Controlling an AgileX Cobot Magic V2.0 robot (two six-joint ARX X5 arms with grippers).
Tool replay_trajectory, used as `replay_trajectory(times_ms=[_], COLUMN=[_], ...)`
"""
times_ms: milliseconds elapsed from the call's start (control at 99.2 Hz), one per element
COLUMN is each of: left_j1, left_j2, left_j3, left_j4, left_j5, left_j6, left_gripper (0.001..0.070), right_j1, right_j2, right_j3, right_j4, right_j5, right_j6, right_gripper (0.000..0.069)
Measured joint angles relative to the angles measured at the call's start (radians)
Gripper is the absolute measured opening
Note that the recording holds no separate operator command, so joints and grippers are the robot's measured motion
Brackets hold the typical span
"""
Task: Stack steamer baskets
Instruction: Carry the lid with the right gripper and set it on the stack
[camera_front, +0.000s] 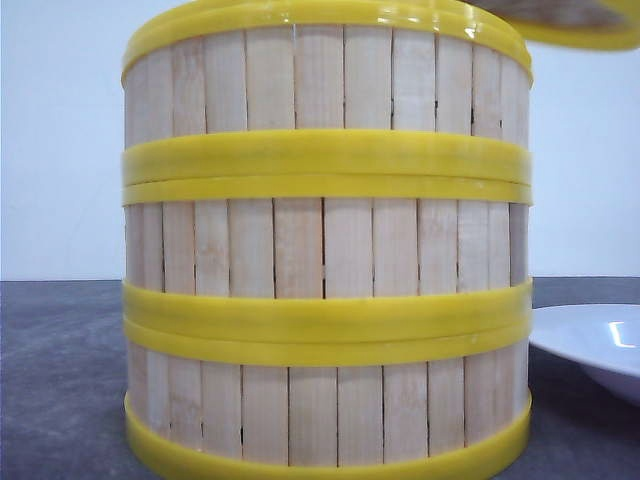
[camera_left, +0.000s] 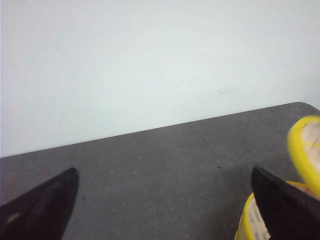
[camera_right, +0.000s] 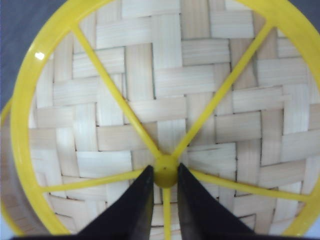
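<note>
We found the three round steamer baskets (camera_front: 326, 250), with walls of pale vertical bamboo slats and thick yellow plastic rims, already standing one on another as a single upright column on the dark grey table (camera_front: 60, 380), the rims meeting evenly at both joints in the front view. A white plate (camera_front: 590, 345) lay on the table just beside the column's right side, apart from it. Above the column's upper right edge we noted part of a flatter yellow-rimmed woven-top lid (camera_right: 165, 110), held off to that side and not seated. The right gripper (camera_right: 165, 177) had its dark fingers pinched on the small yellow knob at the centre of that lid, where the yellow spokes meet. The left gripper (camera_left: 165, 200) hung over bare table with its jaws spread wide and nothing between them; yellow-rimmed basketwork showed at the edge of its view, though we could not say with confidence which piece that was. We judged the stacking itself complete and the capping of the column to be the step in hand. The next move would call for bringing the lid over the top rim, levelling it, lowering it squarely, and only then releasing the knob, since an off-centre descent could nudge the tall column.
</note>
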Motion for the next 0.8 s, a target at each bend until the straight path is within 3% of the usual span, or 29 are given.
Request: replay_trajectory(times_ms=[303,797], left_j1=[0.0,0.0], left_j2=[0.008,0.008], left_j3=[0.0,0.0], left_j4=[0.003,-0.016], left_j5=[0.001,0.001], left_j6=[0.0,0.0], left_gripper=[0.0664,0.0664], right_j1=[0.163,0.276], right_j2=[0.181,0.198], right_j3=[0.0,0.006], right_j4=[-0.003,0.046], right_j5=[-0.019,-0.003], right_j6=[0.013,0.016], right_gripper=[0.0052,0.0052])
